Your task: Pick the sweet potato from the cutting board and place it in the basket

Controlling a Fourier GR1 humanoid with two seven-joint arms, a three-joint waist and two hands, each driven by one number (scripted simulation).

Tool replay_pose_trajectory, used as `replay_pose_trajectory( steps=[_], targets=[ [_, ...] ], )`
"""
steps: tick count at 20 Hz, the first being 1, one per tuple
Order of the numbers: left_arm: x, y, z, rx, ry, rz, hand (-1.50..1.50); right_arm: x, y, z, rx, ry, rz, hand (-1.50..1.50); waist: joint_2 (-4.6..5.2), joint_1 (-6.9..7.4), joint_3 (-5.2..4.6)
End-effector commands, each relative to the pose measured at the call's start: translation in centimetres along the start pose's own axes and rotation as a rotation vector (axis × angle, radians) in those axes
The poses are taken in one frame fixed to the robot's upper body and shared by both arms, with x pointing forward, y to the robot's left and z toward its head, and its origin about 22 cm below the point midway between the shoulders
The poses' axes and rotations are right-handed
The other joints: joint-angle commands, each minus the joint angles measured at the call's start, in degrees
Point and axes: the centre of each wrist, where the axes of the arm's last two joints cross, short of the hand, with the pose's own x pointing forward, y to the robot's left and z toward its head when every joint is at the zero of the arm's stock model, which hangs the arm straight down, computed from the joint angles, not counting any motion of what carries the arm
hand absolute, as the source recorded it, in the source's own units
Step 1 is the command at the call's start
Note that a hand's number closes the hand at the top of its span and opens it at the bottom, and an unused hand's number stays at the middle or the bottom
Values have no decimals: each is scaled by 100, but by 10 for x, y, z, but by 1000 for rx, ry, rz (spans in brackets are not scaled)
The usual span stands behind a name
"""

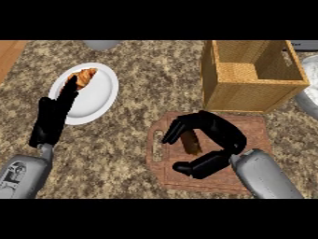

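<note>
Grasp step: right hand (213,140) fingers half-curled above the brown oblong sweet potato (191,143) on the reddish wooden cutting board (254,125); next they open over it; the woven square basket (238,99) beyond the fingertips; left hand (53,119) rests, fingers straight.

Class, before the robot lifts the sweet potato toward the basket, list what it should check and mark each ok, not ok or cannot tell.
1. Right hand curled round the sweet potato: not ok.
2. Sweet potato off the cutting board: not ok.
3. Basket open on top, nothing seen inside: ok.
4. Way from board to basket clear: ok, the basket stands just behind the board.
5. Left hand out of the way, by the plate: ok.
</note>
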Motion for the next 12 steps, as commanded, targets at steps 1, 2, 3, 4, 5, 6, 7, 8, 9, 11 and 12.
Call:
replay_pose_trajectory(
  steps=[1,2,3,4,5,6,7,8,9,11,12],
  targets=[
    [-1,13,-5,9,41,-4,0,-18,49,-15,67,-158,132,-150,-49,-219,-15],
    [-8,12,-2,14,58,12,0,0,51,-30,11,-158,212,-150,-80,-277,-23],
    [-6,24,1,28,55,-3,0,2,46,-14,6,-111,296,-150,-103,-311,-23],
    [-8,15,-1,20,56,-12,0,15,27,-30,10,-53,394,-150,-101,-319,-29],
    [-17,14,5,-6,81,13,0,17,12,-20,35,26,533,-150,-136,-330,-39],
    [-22,18,5,17,84,6,0,30,-3,-29,26,46,652,-150,-147,-357,-49],
    [-20,11,8,12,78,-13,0,37,-6,-34,39,95,729,-150,-173,-348,-48],
    [-20,21,3,41,99,-2,0,47,-9,-34,87,133,807,-150,-182,-434,-54],
    [-16,28,-1,32,80,10,0,63,-32,-37,118,178,907,-150,-160,-446,-59],
    [-18,17,2,19,91,6,0,84,-35,-50,212,277,1017,-150,-183,-421,-60],
    [-22,19,2,12,89,-11,0,88,-41,-51,273,357,1052,-150,-153,-391,-59]
  ],
)
